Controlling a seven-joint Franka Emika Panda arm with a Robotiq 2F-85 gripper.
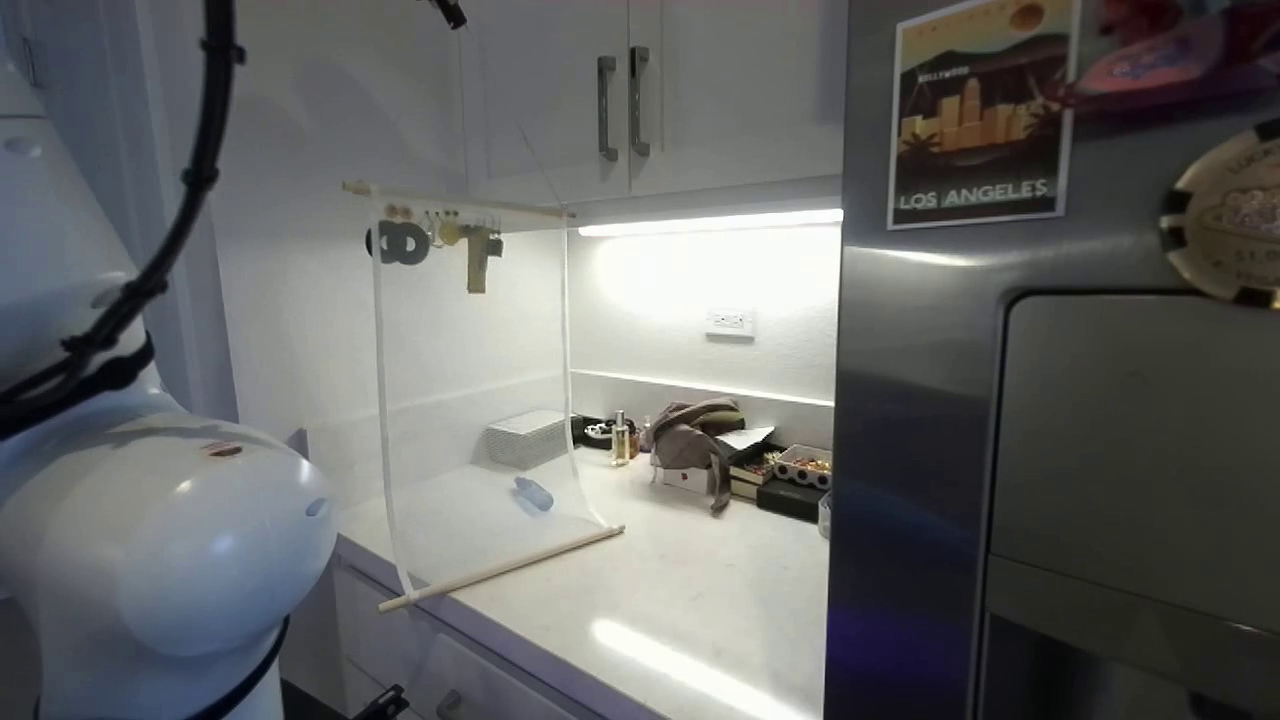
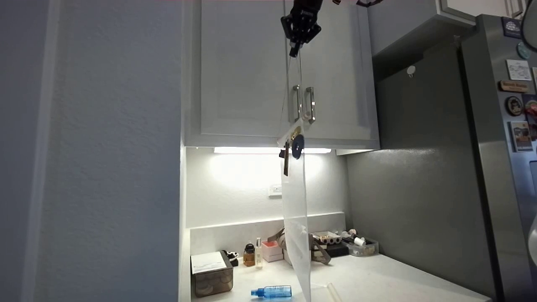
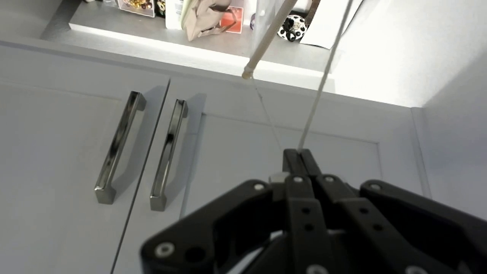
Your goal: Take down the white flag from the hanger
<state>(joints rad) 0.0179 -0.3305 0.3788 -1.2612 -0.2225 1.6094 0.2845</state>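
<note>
Black two-finger gripper (image 3: 299,156) high in front of white cabinet doors (image 2: 245,71); fingertips pressed together, pinching a thin pale cord (image 3: 319,91). White flag (image 1: 470,380), a long panel of thin sheer cloth, hangs below from this cord by a pale wooden top rod (image 3: 268,40); gold T-shaped piece (image 1: 477,265) near its upper end. In an exterior view, the pale wooden bottom rod (image 1: 510,567) slants across the front edge of the white countertop (image 1: 700,570); contact cannot be told. Translucent blue bottle (image 2: 275,292) lies on the countertop.
</note>
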